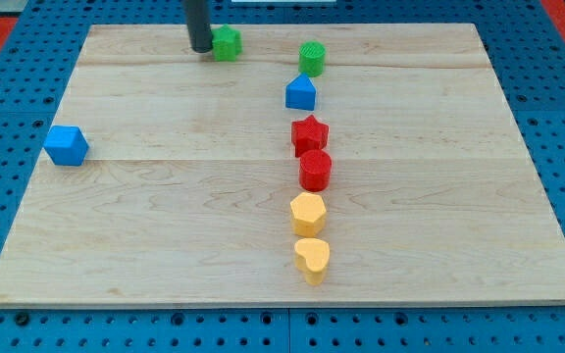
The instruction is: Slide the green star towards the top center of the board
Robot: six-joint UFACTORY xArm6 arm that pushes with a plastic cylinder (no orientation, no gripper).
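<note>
The green star lies near the view's top edge of the wooden board, left of centre. My tip stands right against the star's left side, touching or nearly touching it. A green cylinder stands to the star's right, near the top centre.
Below the green cylinder runs a column of blocks: a blue house-shaped block, a red star, a red cylinder, a yellow hexagon and a yellow heart. A blue cube sits at the left edge.
</note>
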